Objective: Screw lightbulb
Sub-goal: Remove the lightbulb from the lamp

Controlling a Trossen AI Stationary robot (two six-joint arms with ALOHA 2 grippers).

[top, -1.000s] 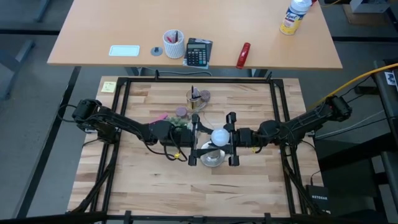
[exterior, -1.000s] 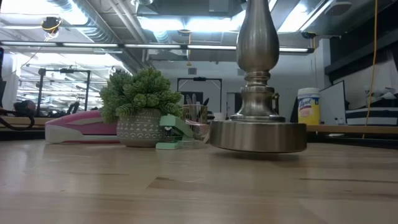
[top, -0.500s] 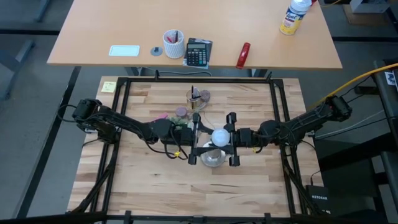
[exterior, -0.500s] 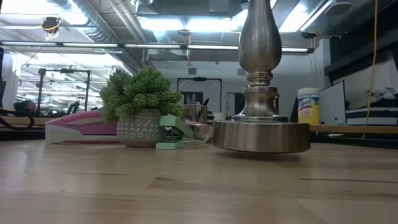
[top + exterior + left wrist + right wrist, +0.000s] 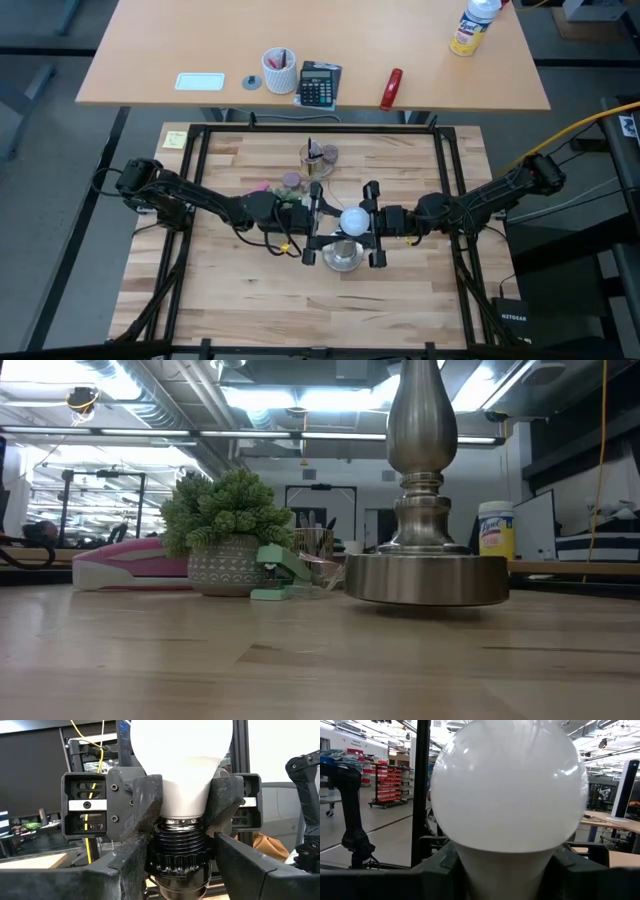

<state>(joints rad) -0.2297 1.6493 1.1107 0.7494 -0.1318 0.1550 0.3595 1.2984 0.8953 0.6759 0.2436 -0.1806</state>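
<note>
The frosted white lightbulb (image 5: 352,220) sits above the black ribbed socket (image 5: 177,852) of the silver stand, whose round base (image 5: 427,580) rests on the table near its middle. The bulb's silvery screw base (image 5: 181,823) shows just above the socket's mouth. My left gripper (image 5: 325,232) comes from the table's left and is shut on the socket. My right gripper (image 5: 366,222) comes from the right and is shut on the bulb. The bulb fills the right wrist view (image 5: 507,785). My left gripper pinches the stand's black socket (image 5: 150,862) between its two fingers, one on each side of the ribbed collar. The fingers come level from the table's left. The stand is upright. My right gripper pinches the bulb's tapering neck (image 5: 172,805) just above the screw base, one finger (image 5: 142,805) on each side. The fingers come level from the table's right. The bulb stands upright, globe up, over the socket.
A potted green plant (image 5: 228,530), a pink tool (image 5: 130,568) and a green clip (image 5: 280,578) lie behind and left of the stand. A glass with pens (image 5: 318,155) stands farther back. A black frame (image 5: 200,180) runs around the table. Bare wood lies toward the near edge.
The stand's base has shifted a little toward the table's right edge, staying upright. Both grippers stay where they were, the left one having closed further.
</note>
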